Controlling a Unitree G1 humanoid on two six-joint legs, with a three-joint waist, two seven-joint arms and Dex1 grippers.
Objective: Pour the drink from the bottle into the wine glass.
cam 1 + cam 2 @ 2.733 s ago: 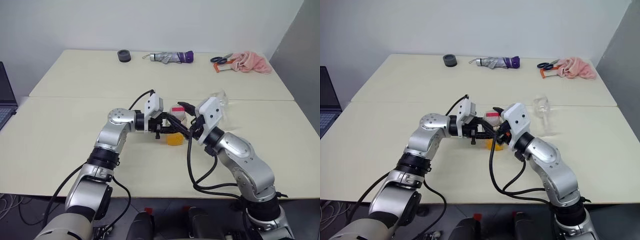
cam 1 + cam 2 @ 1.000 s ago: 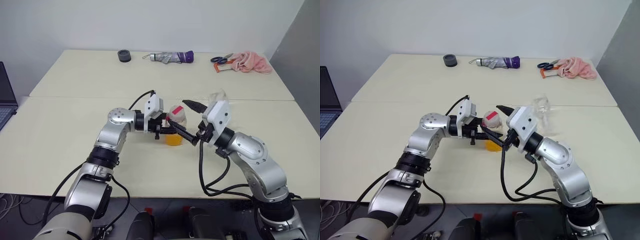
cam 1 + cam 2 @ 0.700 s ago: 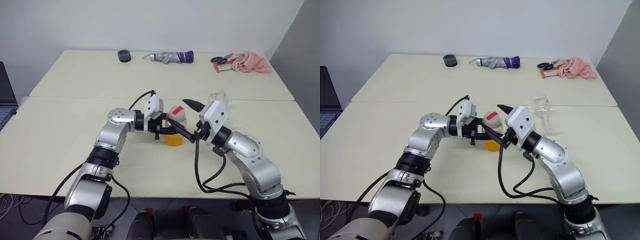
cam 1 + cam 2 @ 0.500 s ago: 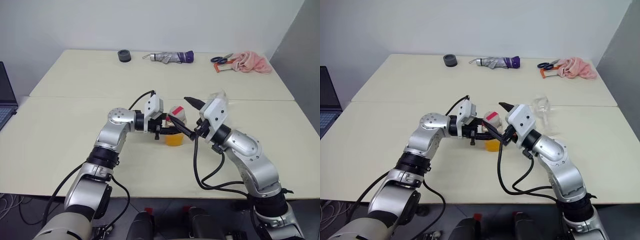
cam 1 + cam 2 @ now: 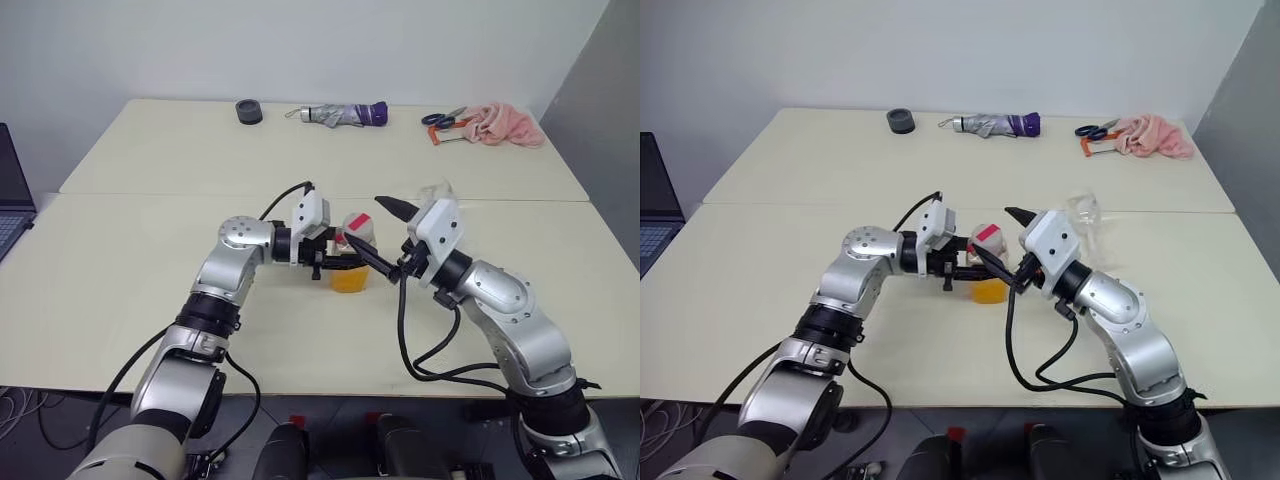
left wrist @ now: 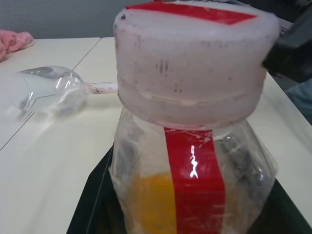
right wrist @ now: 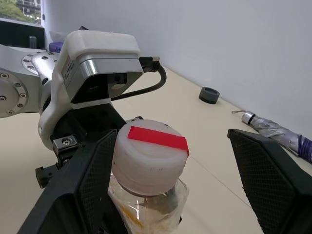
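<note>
Mid-table, left end effector (image 5: pixel 335 262) grips bottle (image 5: pixel 352 262) of drink (image 5: pixel 348 279); right end effector (image 5: pixel 380 233) gapes.

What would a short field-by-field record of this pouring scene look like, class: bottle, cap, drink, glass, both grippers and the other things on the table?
bottle: upright on the table, held at the body
cap: white with a red strip, on the bottle
drink: orange, low in the bottle
wine glass: lying on its side to the right of the bottle, no drink seen in it
left gripper: shut on the bottle
right gripper: open, fingers either side of the cap
far edge: black ring, folded umbrella, scissors, pink cloth
</note>
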